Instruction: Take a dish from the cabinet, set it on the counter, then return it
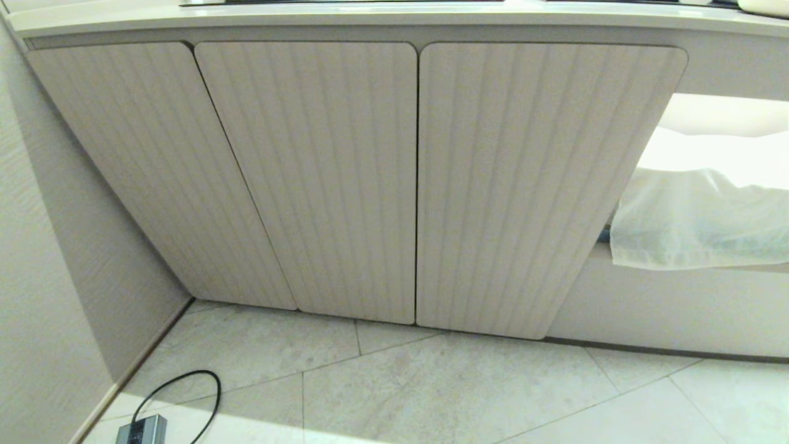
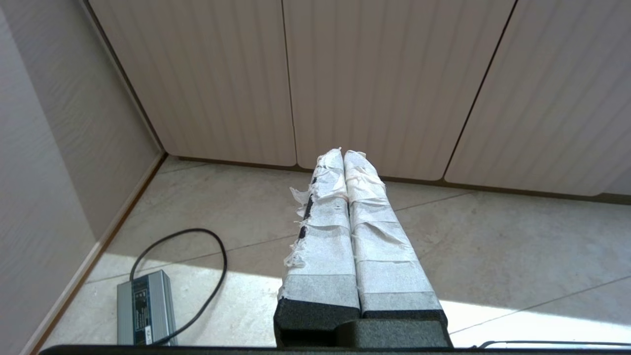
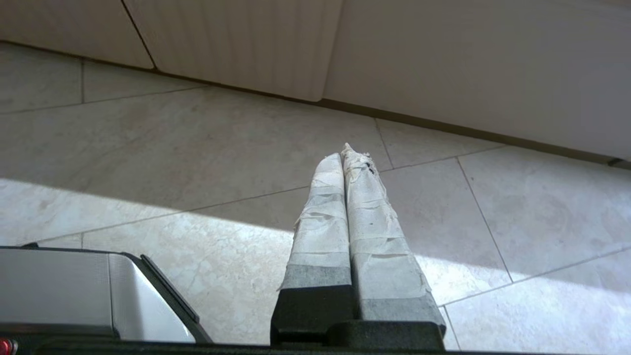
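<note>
Before the closed cabinet (image 1: 370, 179), beneath the counter (image 1: 370, 15), my left tool (image 2: 343, 154) and right tool (image 3: 345, 150) hover above the floor, each pressed together, empty.

Both grippers, the left gripper (image 2: 343, 154) and the right gripper (image 3: 345, 152), had long tapering fingers wrapped in frayed, wrinkled white tape, black foam showing near their bases, above black mounts.

Below me I see pale grey stone floor tiles (image 1: 431, 394) with a sunlit band. A small silver metal power brick (image 2: 145, 308) lies near the textured beige wall (image 1: 55, 259), its black cable (image 2: 217, 261) looping beside it. A white translucent cloth (image 1: 696, 222) hangs over a ledge.
</note>
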Motion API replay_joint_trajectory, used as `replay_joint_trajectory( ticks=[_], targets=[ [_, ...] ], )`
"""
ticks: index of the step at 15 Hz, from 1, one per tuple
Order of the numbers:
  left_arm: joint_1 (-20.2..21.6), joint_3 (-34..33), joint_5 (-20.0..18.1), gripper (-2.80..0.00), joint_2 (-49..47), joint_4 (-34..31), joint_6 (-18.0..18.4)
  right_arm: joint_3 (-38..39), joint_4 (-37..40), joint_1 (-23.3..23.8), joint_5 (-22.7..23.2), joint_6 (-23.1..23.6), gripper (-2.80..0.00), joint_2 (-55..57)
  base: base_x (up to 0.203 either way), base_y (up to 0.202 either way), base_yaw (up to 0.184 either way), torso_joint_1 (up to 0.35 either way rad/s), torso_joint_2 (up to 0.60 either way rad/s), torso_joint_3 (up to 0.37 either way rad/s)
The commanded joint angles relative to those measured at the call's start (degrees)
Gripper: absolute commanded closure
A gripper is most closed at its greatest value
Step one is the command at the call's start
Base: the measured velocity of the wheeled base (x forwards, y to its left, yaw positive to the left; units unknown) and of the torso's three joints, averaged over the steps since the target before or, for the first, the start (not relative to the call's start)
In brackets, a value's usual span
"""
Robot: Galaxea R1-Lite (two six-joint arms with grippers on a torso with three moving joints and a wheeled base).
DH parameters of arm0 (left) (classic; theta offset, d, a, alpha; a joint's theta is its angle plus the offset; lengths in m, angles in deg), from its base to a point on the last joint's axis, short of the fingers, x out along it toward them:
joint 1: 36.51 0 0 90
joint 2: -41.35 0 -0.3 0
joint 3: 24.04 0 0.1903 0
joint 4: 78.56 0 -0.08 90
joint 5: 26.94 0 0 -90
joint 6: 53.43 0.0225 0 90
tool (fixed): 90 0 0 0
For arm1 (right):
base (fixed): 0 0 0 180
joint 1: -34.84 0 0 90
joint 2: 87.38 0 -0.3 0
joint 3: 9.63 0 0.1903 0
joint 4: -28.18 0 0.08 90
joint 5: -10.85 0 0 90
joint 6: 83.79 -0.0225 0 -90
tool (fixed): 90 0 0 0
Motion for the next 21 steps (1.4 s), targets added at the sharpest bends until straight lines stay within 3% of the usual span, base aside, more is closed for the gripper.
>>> replay_joint_trajectory(
  ticks=[1, 6, 13, 21],
  targets=[
    [0.0, 0.02, 0.0, 0.0, 0.0, 0.0, -0.02, 0.0, 0.64, 0.51, 0.95, 0.35, 0.0, -4.35, 0.0, 0.0, 0.0, 0.0, 0.0, 0.0],
    [0.0, 0.0, 0.04, 0.0, 0.0, 0.0, -0.02, 0.0, 7.75, 1.08, 6.54, 1.68, 0.0, -13.1, 0.0, 0.0, 0.0, 0.0, 0.0, 0.0],
    [0.0, -0.04, 0.05, 0.0, 0.0, 0.0, -0.02, 0.0, 8.59, 2.46, 7.34, 2.48, 0.0, -25.39, 0.0, 0.0, 0.0, 0.0, 0.0, 0.0],
    [0.0, 0.04, 0.05, 0.0, 0.0, 0.0, -0.02, 0.0, 8.67, 2.58, 7.37, 1.42, 0.0, -25.51, 0.0, 0.0, 0.0, 0.0, 0.0, 0.0]
  ],
)
